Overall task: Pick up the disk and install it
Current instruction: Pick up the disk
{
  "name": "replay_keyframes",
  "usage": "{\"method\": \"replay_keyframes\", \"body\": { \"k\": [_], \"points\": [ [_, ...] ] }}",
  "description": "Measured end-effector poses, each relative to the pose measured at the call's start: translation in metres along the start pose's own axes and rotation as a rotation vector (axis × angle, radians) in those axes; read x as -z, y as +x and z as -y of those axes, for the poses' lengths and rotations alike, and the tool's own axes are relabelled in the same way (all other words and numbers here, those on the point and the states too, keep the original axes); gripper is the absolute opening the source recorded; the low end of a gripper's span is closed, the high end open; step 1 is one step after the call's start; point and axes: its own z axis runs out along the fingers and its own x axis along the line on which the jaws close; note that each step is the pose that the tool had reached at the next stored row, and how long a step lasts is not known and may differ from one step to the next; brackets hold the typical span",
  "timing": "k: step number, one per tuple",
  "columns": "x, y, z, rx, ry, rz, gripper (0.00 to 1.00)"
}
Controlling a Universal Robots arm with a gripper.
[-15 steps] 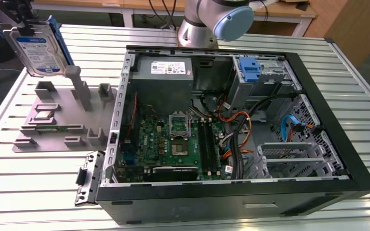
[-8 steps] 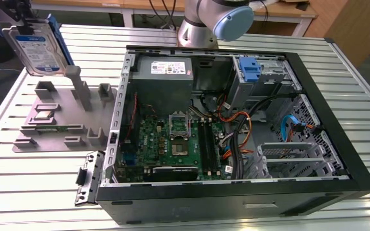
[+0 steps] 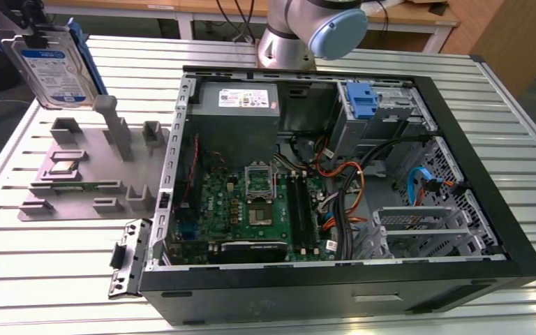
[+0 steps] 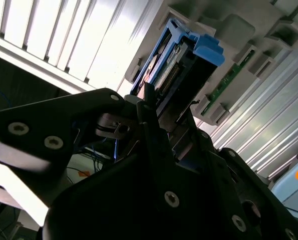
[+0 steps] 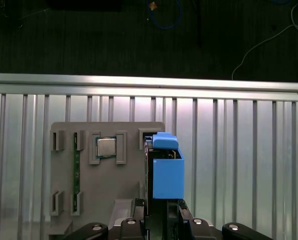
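Ribbed metal tabletop [image 3: 54, 265], wooden desk [image 3: 407, 21] behind, dark floor [image 5: 88, 40] beyond the edge

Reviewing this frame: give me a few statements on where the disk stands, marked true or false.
1. The gripper holds the disk above the grey holder. True.
2. The disk sits inside the computer case. False: it is outside, to the exterior view's left of the case.
3. The case lies open with its motherboard showing. True.
4. The grey holder has nothing in it. False: a processor chip and a memory stick lie in it.
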Motion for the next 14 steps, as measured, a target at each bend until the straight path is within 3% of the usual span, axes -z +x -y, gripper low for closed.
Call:
{"method": "replay_keyframes", "body": {
  "k": [14],
  "points": [
    [0.0019,-0.0001,0.0000,0.000,0.0000,0.0000,0.35]
  ]
}}
